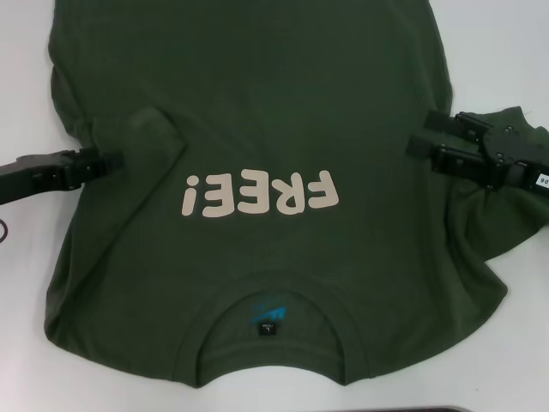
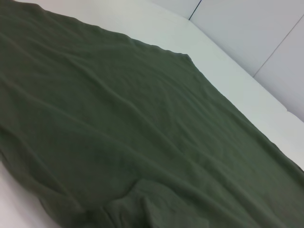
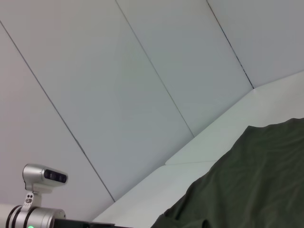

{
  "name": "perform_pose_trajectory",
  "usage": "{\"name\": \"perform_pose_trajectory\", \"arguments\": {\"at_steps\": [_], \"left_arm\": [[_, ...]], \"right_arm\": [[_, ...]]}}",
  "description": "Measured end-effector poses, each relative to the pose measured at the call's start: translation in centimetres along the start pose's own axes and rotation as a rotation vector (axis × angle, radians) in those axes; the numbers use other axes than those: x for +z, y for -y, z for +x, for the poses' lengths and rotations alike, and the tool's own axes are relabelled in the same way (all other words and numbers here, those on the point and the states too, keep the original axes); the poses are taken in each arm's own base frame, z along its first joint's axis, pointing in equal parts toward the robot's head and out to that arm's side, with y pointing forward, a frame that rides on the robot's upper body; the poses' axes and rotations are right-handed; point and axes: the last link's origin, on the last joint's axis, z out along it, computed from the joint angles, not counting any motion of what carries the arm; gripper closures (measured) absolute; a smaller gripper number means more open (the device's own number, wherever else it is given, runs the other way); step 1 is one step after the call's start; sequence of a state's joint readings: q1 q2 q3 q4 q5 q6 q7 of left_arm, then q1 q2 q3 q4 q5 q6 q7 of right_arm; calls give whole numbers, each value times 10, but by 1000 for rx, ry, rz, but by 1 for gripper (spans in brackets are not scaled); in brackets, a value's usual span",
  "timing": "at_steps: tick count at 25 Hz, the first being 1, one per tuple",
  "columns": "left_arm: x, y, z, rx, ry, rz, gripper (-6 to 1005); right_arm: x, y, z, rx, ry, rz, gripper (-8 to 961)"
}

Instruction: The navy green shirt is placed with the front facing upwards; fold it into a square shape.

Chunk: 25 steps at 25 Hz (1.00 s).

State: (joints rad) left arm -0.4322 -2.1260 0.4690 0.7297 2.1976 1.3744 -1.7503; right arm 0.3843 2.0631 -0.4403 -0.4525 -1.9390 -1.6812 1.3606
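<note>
The navy green shirt (image 1: pixel 257 112) covers most of the counter (image 1: pixel 506 51), leaving bare strips along its left and right edges.

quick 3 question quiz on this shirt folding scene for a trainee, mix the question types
1. True or false: the left sleeve of the navy green shirt is already folded onto the body.
2. The collar lies: A) nearest the robot, B) farthest, C) hidden.
3. Fill in: the chest lettering reads ____.

Key: 1 true, the left gripper sits at that fold, while the right gripper is over the right side. 2 A. 3 FREE!
</note>
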Motion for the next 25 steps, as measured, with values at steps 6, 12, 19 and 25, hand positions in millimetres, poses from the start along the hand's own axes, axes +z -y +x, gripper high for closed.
{"name": "perform_pose_trajectory", "arguments": {"at_steps": [6, 12, 19, 25], "left_arm": [[2, 1, -1, 2, 5, 6, 527], [1, 1, 0, 3, 4, 11, 555], [3, 6, -2, -11, 30, 48, 587], [3, 7, -2, -10, 36, 50, 857]], "right_arm": [[0, 0, 0, -3, 0, 1, 37], [1, 0, 0, -3, 0, 0, 36], [1, 0, 0, -1, 3, -1, 36], [1, 0, 0, -1, 4, -2, 36]]}}
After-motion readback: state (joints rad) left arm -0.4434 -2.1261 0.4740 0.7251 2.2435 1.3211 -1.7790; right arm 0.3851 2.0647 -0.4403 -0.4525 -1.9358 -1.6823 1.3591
